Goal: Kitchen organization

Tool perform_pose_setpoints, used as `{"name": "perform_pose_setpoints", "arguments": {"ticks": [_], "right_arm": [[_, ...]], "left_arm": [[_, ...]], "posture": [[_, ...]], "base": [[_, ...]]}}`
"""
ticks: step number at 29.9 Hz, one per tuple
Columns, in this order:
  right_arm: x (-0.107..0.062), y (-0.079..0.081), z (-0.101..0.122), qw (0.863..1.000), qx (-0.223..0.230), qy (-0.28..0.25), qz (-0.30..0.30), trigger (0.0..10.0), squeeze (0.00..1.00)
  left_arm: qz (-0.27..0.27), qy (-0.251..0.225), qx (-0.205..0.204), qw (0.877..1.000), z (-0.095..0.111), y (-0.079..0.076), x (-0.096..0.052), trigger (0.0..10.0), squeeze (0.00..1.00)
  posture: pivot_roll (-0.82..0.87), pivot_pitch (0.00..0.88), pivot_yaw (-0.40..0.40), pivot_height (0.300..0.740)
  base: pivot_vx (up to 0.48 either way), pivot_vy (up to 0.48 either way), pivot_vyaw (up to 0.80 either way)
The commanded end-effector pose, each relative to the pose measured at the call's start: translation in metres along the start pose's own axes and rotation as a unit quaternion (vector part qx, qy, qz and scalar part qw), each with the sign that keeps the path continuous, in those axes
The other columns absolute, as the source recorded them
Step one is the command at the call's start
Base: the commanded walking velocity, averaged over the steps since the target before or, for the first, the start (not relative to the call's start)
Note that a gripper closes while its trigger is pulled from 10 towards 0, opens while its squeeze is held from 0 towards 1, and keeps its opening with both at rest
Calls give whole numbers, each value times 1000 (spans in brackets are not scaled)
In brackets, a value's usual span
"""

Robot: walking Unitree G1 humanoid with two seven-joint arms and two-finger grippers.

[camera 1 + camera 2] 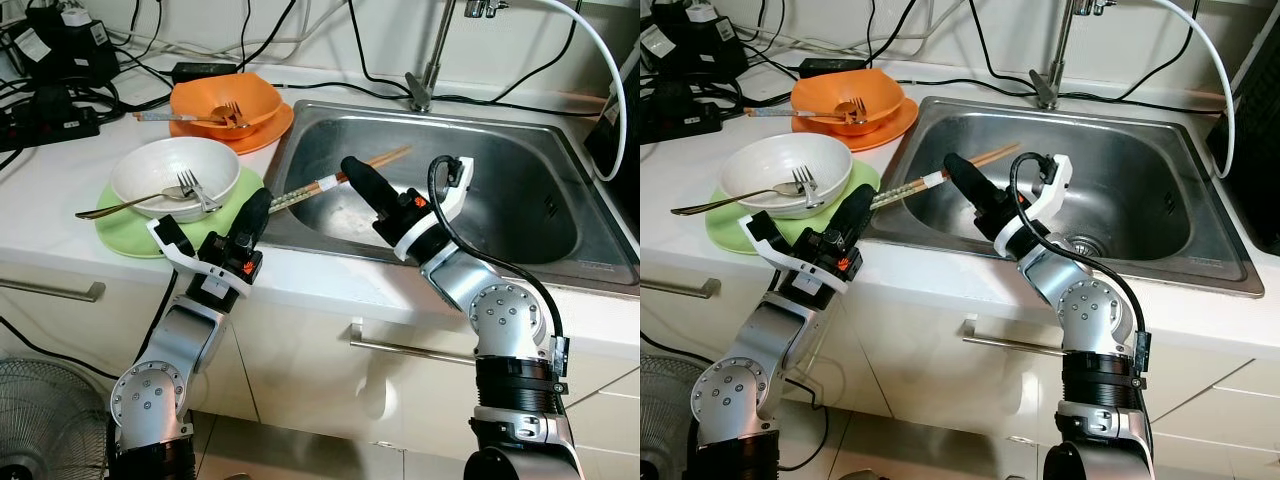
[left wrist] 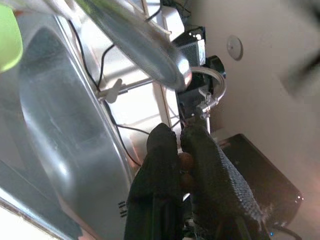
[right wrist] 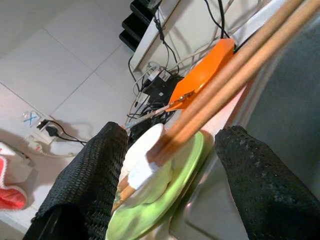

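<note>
A pair of wooden chopsticks [image 1: 340, 178] with a white band around the middle is held slanted over the left rim of the steel sink [image 1: 520, 215]. My right gripper [image 1: 355, 172] reaches over the sink's left part and stands open. In the right wrist view the chopsticks [image 3: 220, 85] run through the gap between its two fingers [image 3: 85, 180]. My left gripper [image 1: 258, 205] hovers at the counter's front edge, between the green plate [image 1: 120, 238] and the sink, fingers closed on the ends of the chopsticks. A white bowl [image 1: 150, 165] with a fork and a spoon sits on that plate.
An orange bowl [image 1: 250, 95] with cutlery rests on an orange plate behind the white bowl. The tap [image 1: 425, 75] rises at the sink's back. Power strips and cables [image 1: 50, 60] crowd the back left of the counter. A fan [image 1: 35, 420] stands on the floor at lower left.
</note>
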State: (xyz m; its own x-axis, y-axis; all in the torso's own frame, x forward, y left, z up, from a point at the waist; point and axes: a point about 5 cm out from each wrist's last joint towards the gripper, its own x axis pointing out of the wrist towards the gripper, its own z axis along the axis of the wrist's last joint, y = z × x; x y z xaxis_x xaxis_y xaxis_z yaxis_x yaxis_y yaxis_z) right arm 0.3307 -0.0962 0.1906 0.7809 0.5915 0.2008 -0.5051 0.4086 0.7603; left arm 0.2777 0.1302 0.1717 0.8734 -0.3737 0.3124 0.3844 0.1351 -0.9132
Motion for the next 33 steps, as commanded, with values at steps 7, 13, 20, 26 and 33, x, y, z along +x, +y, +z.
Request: {"name": "perform_pose_setpoints", "arguments": {"ticks": [7, 13, 20, 26, 33], "right_arm": [[8, 3, 1, 1000, -5, -11, 8, 10000, 0], [10, 2, 10, 999, -7, -31, 9, 0, 0], [11, 2, 12, 999, -8, -39, 7, 0, 0], [10, 2, 14, 999, -9, -41, 8, 0, 0], [10, 2, 13, 999, -8, -41, 8, 0, 0]], "left_arm": [[-17, 28, -43, 999, -19, -2, 1, 0, 0], [-7, 36, -61, 997, -22, 1, -2, 0, 0], [-2, 37, -68, 997, -23, 2, -3, 0, 0], [-1, 39, -74, 996, -24, 3, -4, 0, 0], [0, 44, -77, 996, -25, 3, -4, 0, 0]], "posture": [[-38, 12, -4, 740], [-40, 16, -1, 740], [-43, 17, -3, 740], [-48, 20, -3, 740], [-49, 21, -2, 740]], "base": [[0, 0, 0], [0, 0, 0], [0, 0, 0], [0, 0, 0], [0, 0, 0]]}}
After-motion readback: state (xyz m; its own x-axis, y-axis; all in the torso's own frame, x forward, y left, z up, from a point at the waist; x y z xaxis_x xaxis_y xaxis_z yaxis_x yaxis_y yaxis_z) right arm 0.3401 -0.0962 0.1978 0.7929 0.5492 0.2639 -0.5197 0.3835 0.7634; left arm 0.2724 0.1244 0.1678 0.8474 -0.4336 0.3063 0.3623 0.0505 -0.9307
